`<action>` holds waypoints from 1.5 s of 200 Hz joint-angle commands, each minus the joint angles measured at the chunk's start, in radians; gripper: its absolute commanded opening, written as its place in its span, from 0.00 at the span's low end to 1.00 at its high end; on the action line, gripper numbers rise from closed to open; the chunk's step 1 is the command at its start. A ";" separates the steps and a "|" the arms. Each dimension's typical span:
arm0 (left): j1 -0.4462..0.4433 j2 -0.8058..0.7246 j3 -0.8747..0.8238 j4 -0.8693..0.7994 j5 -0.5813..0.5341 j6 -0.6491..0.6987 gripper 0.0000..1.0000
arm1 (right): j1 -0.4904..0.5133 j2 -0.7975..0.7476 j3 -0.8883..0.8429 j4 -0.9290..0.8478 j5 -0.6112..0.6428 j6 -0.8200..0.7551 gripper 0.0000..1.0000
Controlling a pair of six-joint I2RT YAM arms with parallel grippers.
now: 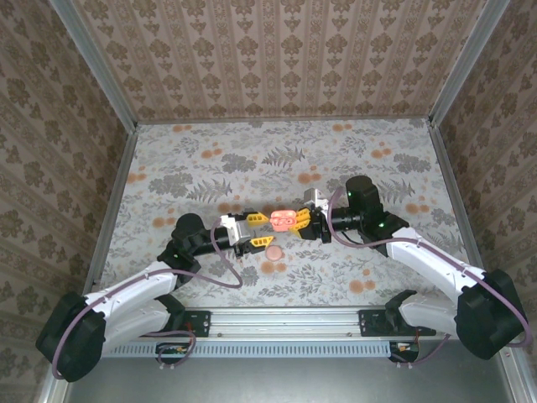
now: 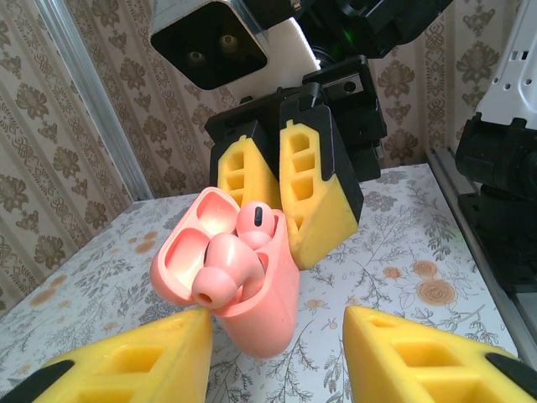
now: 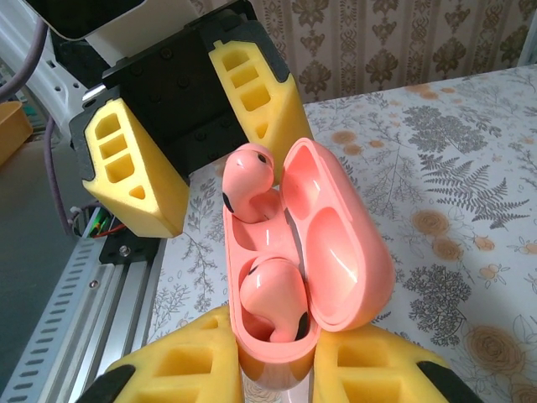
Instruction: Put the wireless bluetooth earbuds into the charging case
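My right end effector [image 1: 307,223] was closed tight on the small salmon-pink plastic charging case [image 1: 284,220], a rounded box with a hinged lid. From above, the charging case was near the middle of the flowery counter [image 1: 185,159]. My right end effector came at it from 3 o'clock.

In my right wrist view, my two yellow fingers [image 3: 168,369] squeezed the 6 o'clock end of the case, one on each side. The lid stood open toward 3 o'clock. Two tiny salmon-pink plastic earbuds were in the case. The near earbud [image 3: 277,302] lay down in its hole at the 6 o'clock end. The far earbud [image 3: 247,180] was at the 12 o'clock end and stuck up higher than the rim.

My left end effector [image 1: 262,232] was at 9 o'clock from the case. Its fingers were spread apart and held nothing. In my left wrist view, one of those yellow fingers [image 2: 126,361] was just beside the open lid. I could not tell if it touched.

A round flat pink disc [image 1: 273,253] lay on the counter at about 7 o'clock from the case.
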 commanded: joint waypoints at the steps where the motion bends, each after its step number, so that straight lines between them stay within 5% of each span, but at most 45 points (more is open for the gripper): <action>1: -0.007 -0.019 0.015 0.020 0.001 0.011 0.45 | 0.005 -0.001 0.029 0.010 0.011 0.004 0.18; 84: -0.007 -0.027 0.000 0.010 -0.041 0.009 0.47 | 0.002 -0.051 -0.003 0.048 0.056 0.012 0.18; 183: -0.007 -0.019 0.009 0.027 -0.045 0.008 0.54 | 0.002 -0.020 0.024 -0.011 -0.039 -0.008 0.18; 300: -0.007 -0.002 0.026 0.024 0.011 0.000 0.46 | 0.002 -0.001 0.037 -0.004 0.017 0.006 0.17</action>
